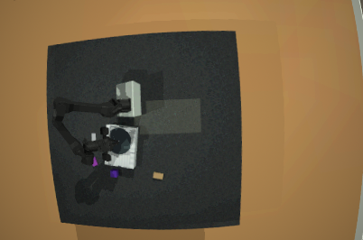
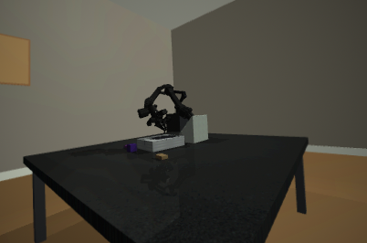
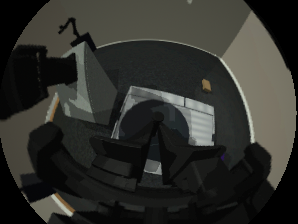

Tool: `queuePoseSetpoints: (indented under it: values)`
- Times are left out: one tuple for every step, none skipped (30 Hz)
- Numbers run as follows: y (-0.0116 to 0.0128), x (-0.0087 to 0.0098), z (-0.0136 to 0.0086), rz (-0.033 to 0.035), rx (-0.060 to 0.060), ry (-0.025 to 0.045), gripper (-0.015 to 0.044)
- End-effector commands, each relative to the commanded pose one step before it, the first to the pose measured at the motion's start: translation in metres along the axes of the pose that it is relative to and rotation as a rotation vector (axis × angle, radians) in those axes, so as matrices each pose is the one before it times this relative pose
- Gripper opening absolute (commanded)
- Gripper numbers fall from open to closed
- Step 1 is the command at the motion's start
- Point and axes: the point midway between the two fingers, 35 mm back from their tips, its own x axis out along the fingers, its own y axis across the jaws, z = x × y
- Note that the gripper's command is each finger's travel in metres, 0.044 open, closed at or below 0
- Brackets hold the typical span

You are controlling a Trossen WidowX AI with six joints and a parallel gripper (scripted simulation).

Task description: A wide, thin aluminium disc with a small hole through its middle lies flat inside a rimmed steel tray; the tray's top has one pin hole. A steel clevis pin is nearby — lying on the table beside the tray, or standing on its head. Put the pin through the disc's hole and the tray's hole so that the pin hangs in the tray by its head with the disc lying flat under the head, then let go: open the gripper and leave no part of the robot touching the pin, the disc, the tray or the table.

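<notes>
A black robot arm reaches from the left of the top view over a square, dark speckled table. Its black gripper points down over a pale grey, rectangular steel tray, left of centre in the top view. The gripper's jaws are nearly together, clamped on the small steel clevis pin, whose round, dark end shows at the fingertips in the middle of the wrist view. The pin is over the middle part of the disc; whether its lower end is in the hole cannot be told.

The wide, thin aluminium disc, dark in this light, lies within the tray, toward its upper part in the top view. Whether the fingertips touch the disc cannot be told.

A tall, pale grey-green block stands just above the tray in the top view. Below the tray there are a small purple block and, farther right, a small tan block. A magenta piece and a small white piece lie left of the tray.
</notes>
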Motion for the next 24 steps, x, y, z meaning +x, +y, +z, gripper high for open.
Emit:
queuePoseSetpoints:
  values:
    - [-0.00163,-0.00066,-0.00230,-0.00213,-0.0069,-0.07621,0.0000]
    - [0.00001,-0.00005,-0.00074,-0.00030,-0.0003,-0.02078,0.0000]
    - [0.00003,0.00000,-0.00080,0.00012,-0.0005,-0.02300,0.0000]
    - [-0.00001,-0.00008,-0.00086,-0.00069,-0.0003,-0.02372,0.0000]
    - [0.00002,-0.00002,-0.00076,-0.00009,-0.0004,-0.02173,0.0000]
    - [0.00003,0.00000,-0.00081,0.00009,-0.0004,-0.02331,0.0000]
    - [-0.00001,-0.00008,-0.00086,-0.00073,-0.0002,-0.02399,0.0000]
    - [0.00002,-0.00003,-0.00092,-0.00021,-0.0004,-0.02633,0.0000]
    - [0.00003,0.00001,-0.00082,0.00016,-0.0004,-0.02375,0.0000]
    - [0.00000,-0.00007,-0.00083,-0.00062,-0.0002,-0.02316,0.0000]
    - [0.00002,-0.00002,-0.00088,-0.00010,-0.0003,-0.02517,0.0000]
    - [0.00004,0.00002,-0.00079,0.00024,-0.0004,-0.02302,0.0000]
    - [0.00000,-0.00005,-0.00080,-0.00048,-0.0002,-0.02248,0.0000]
    - [0.00001,-0.00004,-0.00072,-0.00034,-0.0002,-0.02042,0.0000]
    - [-0.00002,-0.00008,-0.00068,-0.00081,-0.0001,-0.01870,0.0000]
    - [-0.00003,-0.00010,-0.00055,-0.00097,0.0000,-0.01465,0.0000]
    - [-0.00002,-0.00008,-0.00035,-0.00077,0.0001,-0.00921,0.0000]
    - [-0.00001,-0.00003,-0.00012,-0.00029,0.0000,-0.00316,0.0000]
    - [0.00000,0.00000,0.00000,0.00000,0.0000,0.00000,0.0000]
    - [0.00000,0.00000,0.00000,0.00000,0.0000,0.00000,0.0000]
    - [0.00182,0.00068,-0.00072,0.00439,0.0083,0.01667,0.0000]
    - [-0.00040,-0.00139,-0.00048,-0.00073,-0.0015,-0.00287,0.0000]
    - [-0.00065,-0.00232,-0.00080,-0.00126,-0.0025,-0.00477,0.0000]
    - [-0.00064,-0.00232,-0.00079,-0.00133,-0.0025,-0.00476,0.0000]
